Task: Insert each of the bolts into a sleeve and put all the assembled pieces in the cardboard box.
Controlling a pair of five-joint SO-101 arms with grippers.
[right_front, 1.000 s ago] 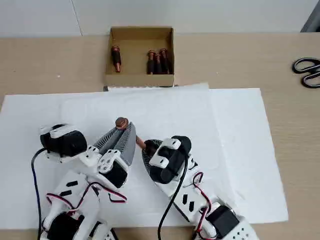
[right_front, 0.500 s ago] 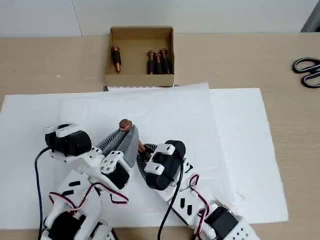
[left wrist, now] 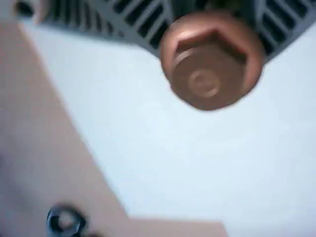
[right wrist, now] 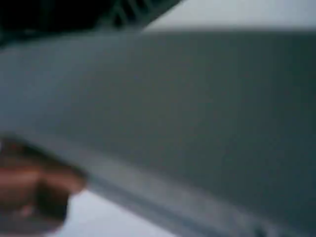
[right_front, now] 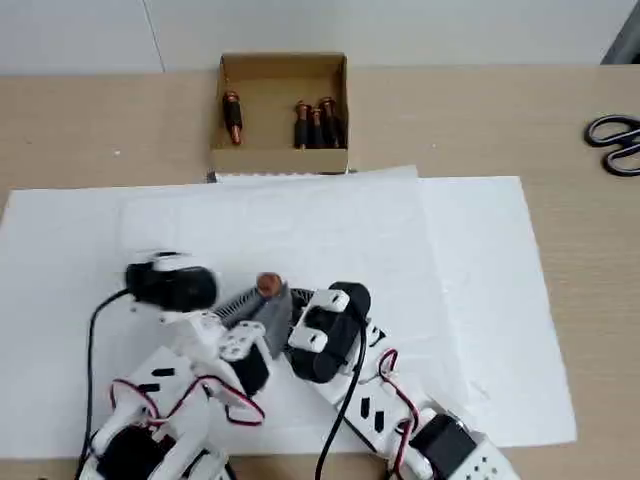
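The bolt (right_front: 268,285) is gripped in the closed left hand (right_front: 264,296) over the white sheet (right_front: 460,300), just beside the right hand (right_front: 295,306), whose opening cannot be told. Misalignment there could leave the bolt jammed or dropped.

Over the white paper sheet (right_front: 480,300), the left gripper (right_front: 266,297) clasps a copper-headed bolt (right_front: 268,285) — four copper-and-black assembled pieces (right_front: 232,117) lie in the open brown cardboard box (right_front: 283,66).
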